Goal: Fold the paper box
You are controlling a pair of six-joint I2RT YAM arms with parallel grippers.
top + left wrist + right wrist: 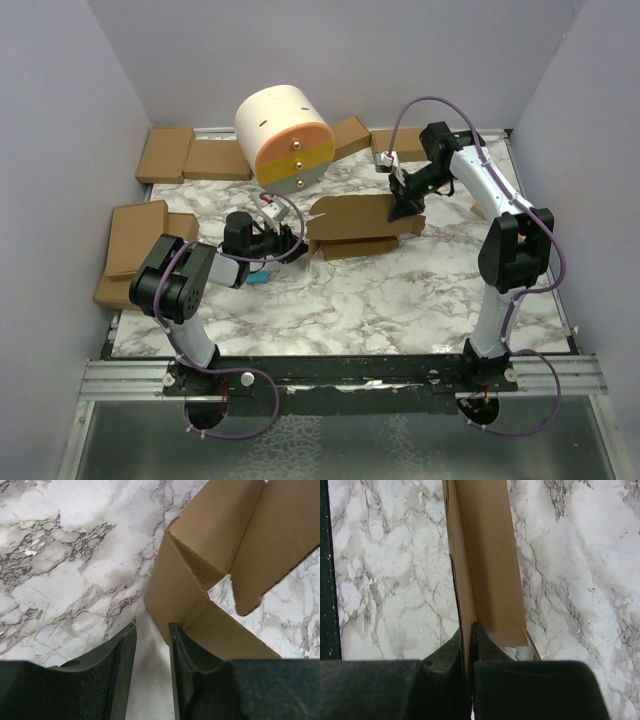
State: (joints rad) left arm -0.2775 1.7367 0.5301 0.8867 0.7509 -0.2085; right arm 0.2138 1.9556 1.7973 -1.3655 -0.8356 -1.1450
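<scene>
The paper box [352,222] is a brown cardboard sheet, partly folded, lying mid-table with one long panel standing upright. My right gripper [404,206] is at the sheet's right end. The right wrist view shows that gripper [466,628] shut on the thin edge of the upright panel [485,555]. At the sheet's left end is my left gripper [296,240]. In the left wrist view that gripper [152,628] is open, with only marble between its fingers. A folded corner of the box [200,565] lies just beside and beyond its right finger [176,645].
A rounded white, orange and yellow drawer unit [283,135] stands just behind the box. Ready-made brown boxes lie along the back [218,158] [350,137] [395,146] and stacked at the left edge [135,236]. A small blue item [258,277] lies under the left arm.
</scene>
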